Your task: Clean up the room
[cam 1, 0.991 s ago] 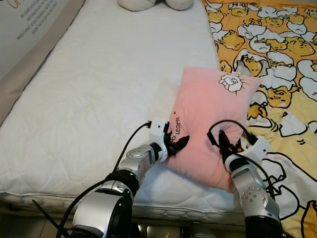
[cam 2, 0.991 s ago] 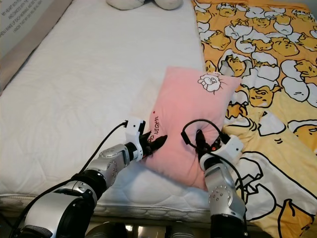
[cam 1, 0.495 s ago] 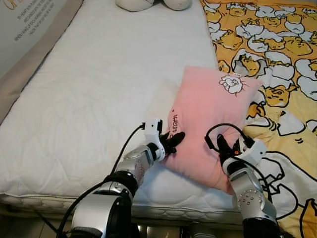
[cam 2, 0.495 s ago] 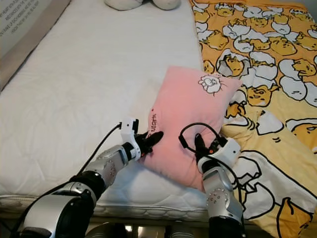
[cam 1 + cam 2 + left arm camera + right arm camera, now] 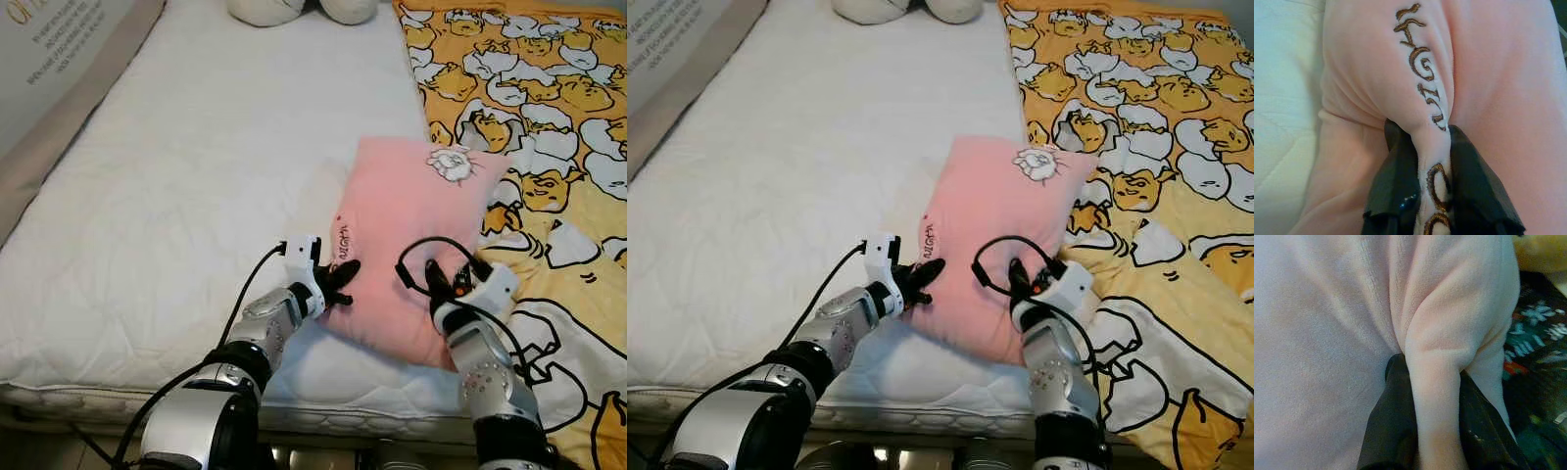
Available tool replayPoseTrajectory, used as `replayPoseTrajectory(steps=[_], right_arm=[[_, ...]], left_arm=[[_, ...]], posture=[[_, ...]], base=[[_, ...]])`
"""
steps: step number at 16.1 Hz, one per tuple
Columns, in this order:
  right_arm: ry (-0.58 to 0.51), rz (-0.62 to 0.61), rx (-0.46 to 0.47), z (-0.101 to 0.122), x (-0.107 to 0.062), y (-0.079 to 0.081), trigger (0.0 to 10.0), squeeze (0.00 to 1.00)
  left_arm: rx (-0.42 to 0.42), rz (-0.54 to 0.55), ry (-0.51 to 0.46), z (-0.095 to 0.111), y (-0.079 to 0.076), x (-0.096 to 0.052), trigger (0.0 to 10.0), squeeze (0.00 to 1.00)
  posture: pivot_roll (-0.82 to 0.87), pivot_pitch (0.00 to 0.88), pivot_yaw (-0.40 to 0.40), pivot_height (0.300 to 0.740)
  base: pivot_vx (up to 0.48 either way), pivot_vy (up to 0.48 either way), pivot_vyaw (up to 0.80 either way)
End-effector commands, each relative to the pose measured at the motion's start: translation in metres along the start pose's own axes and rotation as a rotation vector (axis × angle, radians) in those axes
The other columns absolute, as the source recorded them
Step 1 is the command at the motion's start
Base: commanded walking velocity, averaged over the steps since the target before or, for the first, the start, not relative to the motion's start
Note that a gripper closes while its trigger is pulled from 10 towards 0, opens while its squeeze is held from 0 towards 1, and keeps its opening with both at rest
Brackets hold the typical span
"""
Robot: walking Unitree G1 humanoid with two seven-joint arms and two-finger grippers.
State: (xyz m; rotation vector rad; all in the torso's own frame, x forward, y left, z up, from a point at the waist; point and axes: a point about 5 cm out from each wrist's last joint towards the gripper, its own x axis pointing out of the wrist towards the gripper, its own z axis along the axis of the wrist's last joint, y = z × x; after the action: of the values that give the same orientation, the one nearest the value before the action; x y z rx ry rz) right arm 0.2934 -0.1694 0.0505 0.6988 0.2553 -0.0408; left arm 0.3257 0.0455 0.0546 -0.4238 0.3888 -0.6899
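Observation:
A pink pillow (image 5: 411,225) with a small white cartoon patch and brown embroidered lettering lies on the white mattress (image 5: 196,176), its right side over the yellow patterned blanket (image 5: 549,117). My left gripper (image 5: 338,278) is shut on a fold of the pillow's near left edge; the left wrist view has the lettered fold pinched between the fingers (image 5: 1396,186). At the near right edge my right gripper (image 5: 441,284) is shut on another fold of pink fabric, which the fingers (image 5: 1388,431) squeeze in the right wrist view.
A white plush toy (image 5: 294,8) rests at the head of the bed. A beige padded bed side with a printed board (image 5: 59,69) runs along the left. The mattress's front edge (image 5: 147,401) is just below my arms.
Both grippers have drawn slightly nearer and to the left with the pillow, which has shifted a little with them. Both stay shut on its folds.

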Motion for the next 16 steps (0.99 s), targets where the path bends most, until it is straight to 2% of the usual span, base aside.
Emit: replayPoseTrajectory(steps=[1, 2, 4, 5, 6, 7, 9, 10, 12, 16], right_arm=[[0.073, 0.035, -0.021, -0.014, 0.002, 0.008, 0.0, 0.00], [0.013, 0.101, -0.064, 0.004, 0.011, 0.024, 0.0, 0.00], [-0.045, 0.159, -0.094, 0.023, 0.019, 0.039, 0.0, 0.00], [-0.131, 0.225, -0.147, 0.053, 0.029, 0.058, 0.0, 0.00], [-0.154, 0.236, -0.165, 0.060, 0.030, 0.062, 0.0, 0.00], [-0.225, 0.280, -0.222, 0.085, 0.034, 0.075, 0.0, 0.00], [-0.262, 0.295, -0.265, 0.100, 0.037, 0.083, 0.0, 0.00], [-0.285, 0.301, -0.295, 0.106, 0.038, 0.087, 0.0, 0.00], [-0.283, 0.294, -0.320, 0.104, 0.039, 0.087, 0.0, 0.00], [-0.240, 0.277, -0.318, 0.086, 0.041, 0.081, 0.0, 0.00]], left_arm=[[-0.009, -0.013, 0.041, -0.010, -0.006, 0.002, 0.0, 0.00], [0.048, 0.009, -0.078, 0.023, 0.004, -0.001, 0.0, 0.00], [0.087, 0.007, -0.171, 0.049, 0.008, -0.004, 0.0, 0.00], [0.165, 0.021, -0.273, 0.083, 0.009, -0.009, 0.0, 0.00], [0.198, 0.026, -0.294, 0.091, 0.009, -0.010, 0.0, 0.00], [0.285, 0.036, -0.369, 0.119, 0.008, -0.017, 0.0, 0.00], [0.345, 0.051, -0.413, 0.137, 0.010, -0.025, 0.0, 0.00], [0.404, 0.073, -0.427, 0.142, 0.012, -0.031, 0.0, 0.00], [0.397, 0.099, -0.422, 0.138, 0.016, -0.036, 0.0, 0.00], [0.411, 0.167, -0.382, 0.124, 0.023, -0.037, 0.0, 0.00]], posture=[[-0.09, 0.055, 0.002, 0.740], [-0.05, 0.000, 0.000, 0.740], [-0.04, 0.000, 0.001, 0.740], [-0.01, 0.000, -0.005, 0.740], [-0.01, 0.000, -0.006, 0.740], [0.01, 0.000, -0.011, 0.740], [0.02, 0.000, -0.019, 0.740], [0.02, 0.000, -0.027, 0.740], [0.03, 0.000, -0.034, 0.740], [0.04, 0.000, -0.030, 0.740]], base=[[0.000, 0.000, 0.00], [0.000, 0.000, 0.00], [0.000, 0.000, 0.00], [0.000, 0.000, 0.00], [0.000, 0.000, 0.00], [0.000, 0.000, 0.00], [0.000, 0.000, 0.00], [0.000, 0.000, 0.00], [0.000, 0.000, 0.00], [0.000, 0.477, 0.50]])
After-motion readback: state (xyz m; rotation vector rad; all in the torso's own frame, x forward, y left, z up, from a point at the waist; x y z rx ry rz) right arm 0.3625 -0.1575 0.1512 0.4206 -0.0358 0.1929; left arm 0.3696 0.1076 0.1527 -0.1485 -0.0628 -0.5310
